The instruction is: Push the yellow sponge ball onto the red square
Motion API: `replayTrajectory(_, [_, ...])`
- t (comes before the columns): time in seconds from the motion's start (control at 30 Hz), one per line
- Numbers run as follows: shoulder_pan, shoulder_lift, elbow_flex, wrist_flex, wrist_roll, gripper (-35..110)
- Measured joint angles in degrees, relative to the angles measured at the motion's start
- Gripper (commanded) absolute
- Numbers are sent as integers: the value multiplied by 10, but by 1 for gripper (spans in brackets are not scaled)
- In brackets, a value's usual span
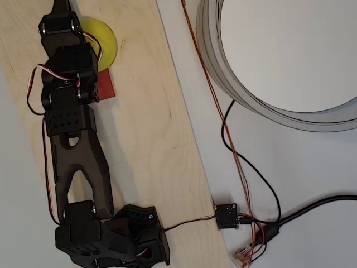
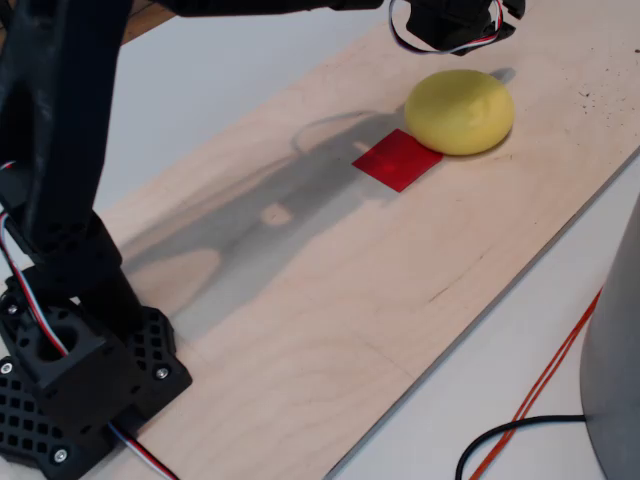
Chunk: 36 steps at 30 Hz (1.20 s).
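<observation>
The yellow sponge ball (image 2: 460,110) rests on the wooden board (image 2: 330,300), its near side touching the far corner of the red square (image 2: 397,160). From overhead, the ball (image 1: 105,42) is partly covered by the black arm, and the red square (image 1: 106,85) peeks out just below it. My gripper (image 1: 60,10) reaches past the ball's left side to the top edge of the overhead view. In the fixed view the wrist (image 2: 455,25) hangs just behind and above the ball. The fingers are cut off by the frame edges, but they are shut on nothing.
The arm's base (image 1: 111,237) is bolted at the board's near end. A large grey round rim (image 1: 262,106) stands on the white table to the right. Black and orange cables (image 1: 245,167) and a small black module (image 1: 227,216) lie beside the board's edge.
</observation>
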Motion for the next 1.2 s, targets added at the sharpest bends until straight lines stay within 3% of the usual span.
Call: replayTrajectory(1.2, [6,169,304,-14,89,0])
